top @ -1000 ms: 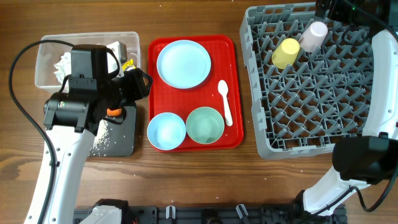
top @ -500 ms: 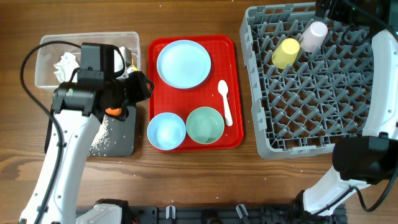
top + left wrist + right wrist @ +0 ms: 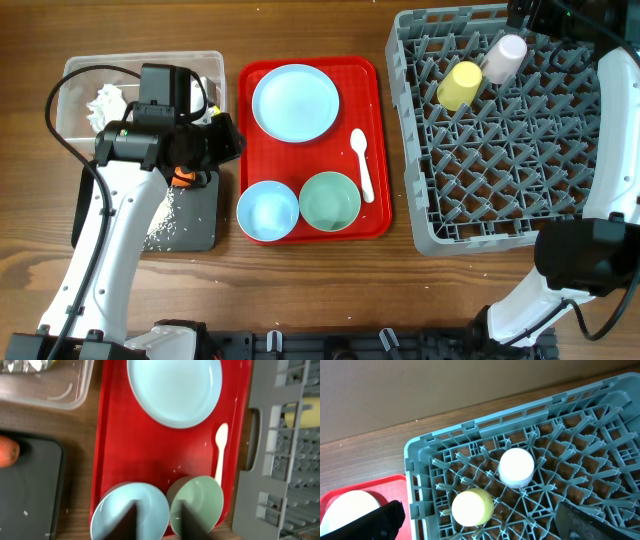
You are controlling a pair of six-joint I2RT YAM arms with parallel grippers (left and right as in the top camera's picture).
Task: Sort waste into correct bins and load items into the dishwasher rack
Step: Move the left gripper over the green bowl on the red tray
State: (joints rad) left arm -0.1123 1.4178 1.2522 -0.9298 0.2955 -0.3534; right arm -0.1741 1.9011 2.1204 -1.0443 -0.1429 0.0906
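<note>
Left gripper (image 3: 159,512) fingers slightly apart, empty, over bowls (image 3: 112,515) at red tray's (image 3: 115,450) near edge. Right gripper (image 3: 480,510) wide apart over rack (image 3: 570,435); yellow cup (image 3: 470,502) and pink cup (image 3: 516,466) near its far edge.

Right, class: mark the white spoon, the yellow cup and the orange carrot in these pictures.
white spoon (image 3: 363,170): overhead view, middle of its handle.
yellow cup (image 3: 472,506): right wrist view, centre of its round face towards the camera.
orange carrot (image 3: 7,451): left wrist view, the end showing at the left edge.
</note>
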